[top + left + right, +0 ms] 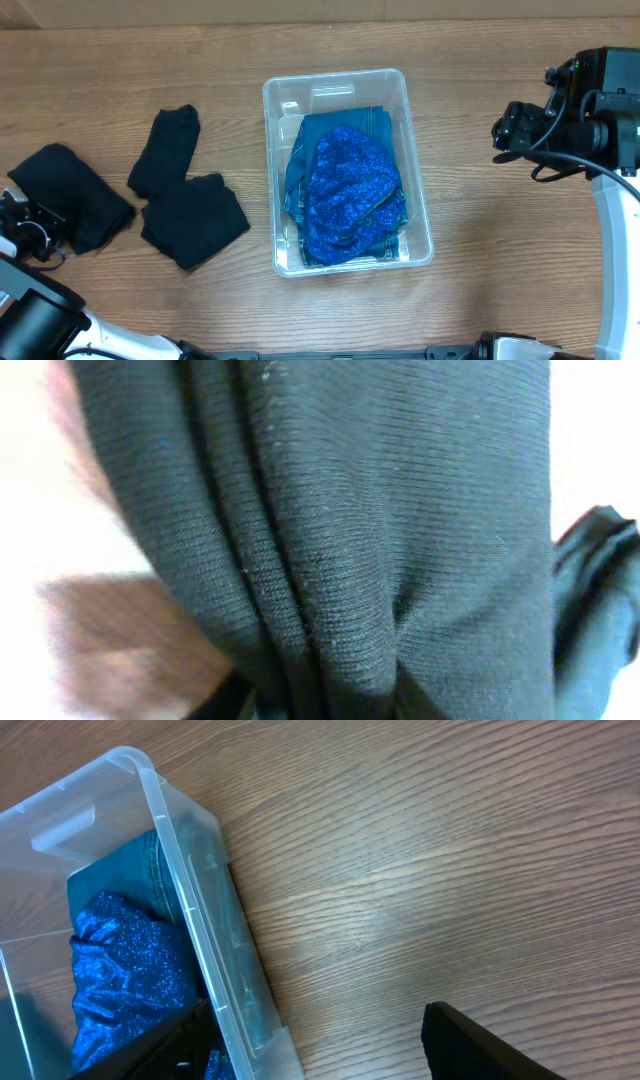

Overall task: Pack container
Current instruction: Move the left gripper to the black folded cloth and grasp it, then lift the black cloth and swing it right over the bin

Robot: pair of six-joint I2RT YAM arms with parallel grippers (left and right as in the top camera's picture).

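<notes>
**Container mid-worktop, part filled; black garments lie to its left**

Obs. 1: The container [330, 95] sits at the centre of the wooden worktop [500, 230], long side running away from me. Inside it, a sparkly blue garment [350, 195] lies on top of a teal denim piece [345, 122]. The end strip beyond them is bare plastic.

Obs. 2: Three black garments are on the worktop to the left of the container, none touching it. A narrow one [168, 148] lies nearest the far side. A squarish folded one [195, 218] lies just below it, their edges meeting. A third [75, 195] lies further left, apart from the other two.

Obs. 3: The left hand [30, 222] is at the near-left edge of that third garment. Its wrist camera is filled with dark knit fabric, bunched into folds. The fingers are nearly shut and closing on the cloth.

Obs. 4: The right hand [510, 130] is out to the right, well apart from the container. Its fingers are spread wide with only bare wood between them. In its wrist view one finger [170, 1045] overlaps the container's clear side wall.
</notes>
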